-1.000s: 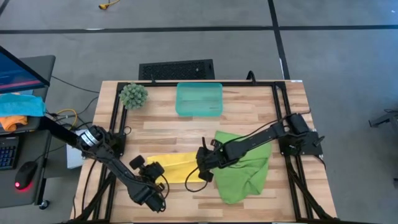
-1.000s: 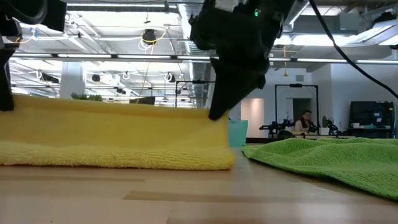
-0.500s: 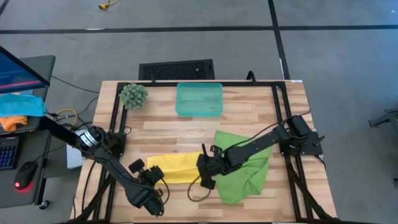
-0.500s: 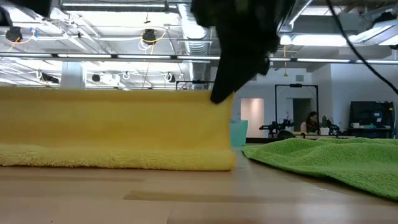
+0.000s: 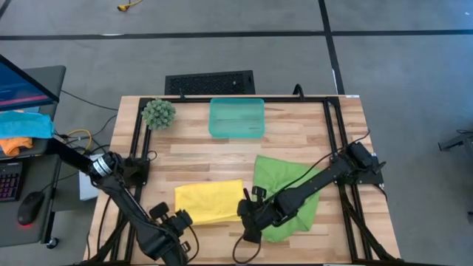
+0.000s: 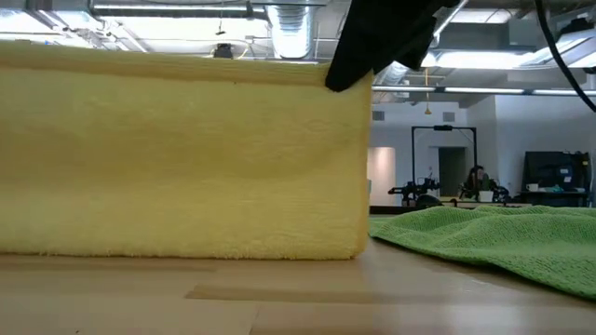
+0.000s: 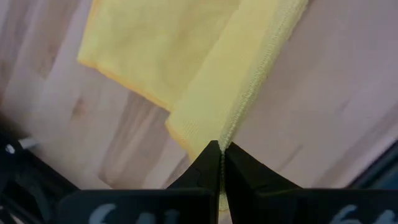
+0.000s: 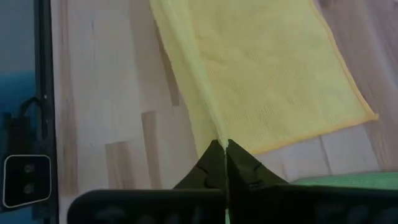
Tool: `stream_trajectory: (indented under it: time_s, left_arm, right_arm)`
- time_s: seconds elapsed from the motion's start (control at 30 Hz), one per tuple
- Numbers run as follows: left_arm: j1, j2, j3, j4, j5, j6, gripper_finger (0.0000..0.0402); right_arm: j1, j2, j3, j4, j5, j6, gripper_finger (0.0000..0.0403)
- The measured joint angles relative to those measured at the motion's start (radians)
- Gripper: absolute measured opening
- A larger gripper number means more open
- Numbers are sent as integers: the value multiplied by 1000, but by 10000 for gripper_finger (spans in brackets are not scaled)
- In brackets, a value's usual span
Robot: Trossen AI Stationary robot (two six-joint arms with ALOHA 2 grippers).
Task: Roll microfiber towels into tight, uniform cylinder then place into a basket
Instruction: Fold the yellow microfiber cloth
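Grey floor point(image 5: 399, 66) with dark seams, ceiling ducts point(image 6: 293, 33) and lights, a doorway point(image 6: 450, 170) far behind.

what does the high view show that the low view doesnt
Only the high view shows the basket, the fuzzy plant, and both grippers, left and right, each pinching a near corner of the yellow towel. Only the low view shows that towel's edge lifted into a tall wall, plus the room behind. Both show the green towel.
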Motion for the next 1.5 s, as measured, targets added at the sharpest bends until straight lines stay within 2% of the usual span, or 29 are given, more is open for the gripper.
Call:
stream_trajectory:
  time_s: [0.1, 0.23, 0.4, 0.63, 0.93, 1.2, 1.5]
  left_arm:
    - [-7, 0, 41, -14, 1, 0, 0]
    - [-8, 0, 60, -75, -52, -4, 0]
    - [22, -1, -9, -141, -78, -23, 0]
    - [71, 0, -111, -77, -107, 18, 0]
    - [103, 0, -178, -70, -134, 38, 0]
    - [119, 0, -255, 46, -135, 72, 0]
    - [137, 0, -291, 59, -135, 89, 0]
  right_arm:
    - [0, 0, 0, 2, -1, 0, 13]
    - [0, 0, 0, -6, -2, 0, 6]
    - [-37, 8, 1, -14, 9, 0, 9]
    - [-95, 9, -51, -14, 21, 25, 6]
    - [-131, 9, -113, 56, 22, 52, 10]
    - [-144, 9, -118, 65, 23, 52, 13]
    - [-160, 53, -117, 89, 0, 28, 10]
